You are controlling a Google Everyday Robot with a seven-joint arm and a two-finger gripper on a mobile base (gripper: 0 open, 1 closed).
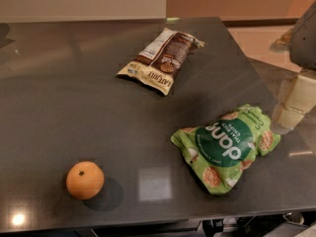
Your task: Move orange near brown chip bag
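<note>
The orange (85,180) is a small round fruit with a dark stem dot, resting on the dark table near the front left. The brown chip bag (162,59) lies flat toward the back centre, with a dark brown middle and cream-yellow ends. My gripper (286,118) hangs at the right edge of the view, just right of the green bag and far from the orange. It holds nothing that I can see.
A bright green chip bag (226,145) with a dark green circle lies at the front right, between the gripper and the orange. The dark grey table (74,98) ends at a front edge just below the orange and a right edge near the gripper.
</note>
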